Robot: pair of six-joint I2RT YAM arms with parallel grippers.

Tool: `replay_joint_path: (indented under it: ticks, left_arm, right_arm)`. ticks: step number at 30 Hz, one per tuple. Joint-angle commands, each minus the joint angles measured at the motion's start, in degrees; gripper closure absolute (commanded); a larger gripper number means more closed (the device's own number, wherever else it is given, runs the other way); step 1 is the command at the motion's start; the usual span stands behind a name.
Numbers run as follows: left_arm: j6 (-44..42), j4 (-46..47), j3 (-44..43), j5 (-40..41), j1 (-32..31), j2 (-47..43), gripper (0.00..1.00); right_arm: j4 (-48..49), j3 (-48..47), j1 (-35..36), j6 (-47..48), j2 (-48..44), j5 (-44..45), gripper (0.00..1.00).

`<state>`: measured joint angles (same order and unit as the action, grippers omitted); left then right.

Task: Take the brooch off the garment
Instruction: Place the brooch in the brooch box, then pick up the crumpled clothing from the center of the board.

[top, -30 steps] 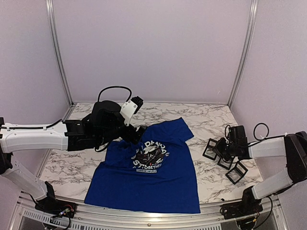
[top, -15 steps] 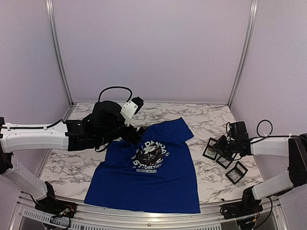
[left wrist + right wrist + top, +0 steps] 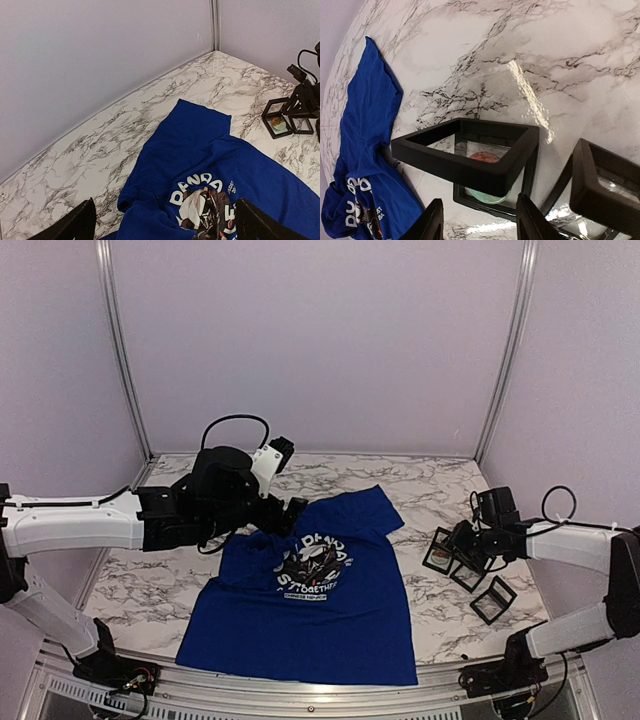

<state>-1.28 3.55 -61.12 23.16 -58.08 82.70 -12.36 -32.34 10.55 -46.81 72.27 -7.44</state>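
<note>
Left gripper (image 3: 165,214) gapes wide over the garment (image 3: 200,150), right gripper (image 3: 480,217) part-open by black frames (image 3: 451,163), both empty

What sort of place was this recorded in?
Probably a lab test cell, not a home: plain lilac wall panels held in aluminium posts enclose a marble-patterned table.

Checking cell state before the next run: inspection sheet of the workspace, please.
Surface: glossy marble table.
Job's things: blue T-shirt lies rumpled mid-table; no brooch seen on it.
Clutter: three black frames at right; one holds a round reddish disc.
Grippers: left gripper open above the T-shirt; right gripper open at the frames, holding nothing.
Cables: black loop over left wrist; coil by right wrist.
Surroundings: lilac walls, metal posts.
</note>
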Motion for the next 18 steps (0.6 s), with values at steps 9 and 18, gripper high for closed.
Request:
replay_joint_path:
  ticks: [9, 18]
  left_arm:
    - [21.87, -8.39, -1.91, -3.89, 6.03, 3.02, 0.01]
    - [31.0, -8.75, 9.11, -8.05, 12.12, -2.24, 0.05]
  right_arm:
    - [0.53, -11.43, 12.77, 9.27, 3.55, 4.0, 0.43]
    - [5.96, -24.35, 23.08, 22.78, 15.42, 0.69, 0.42]
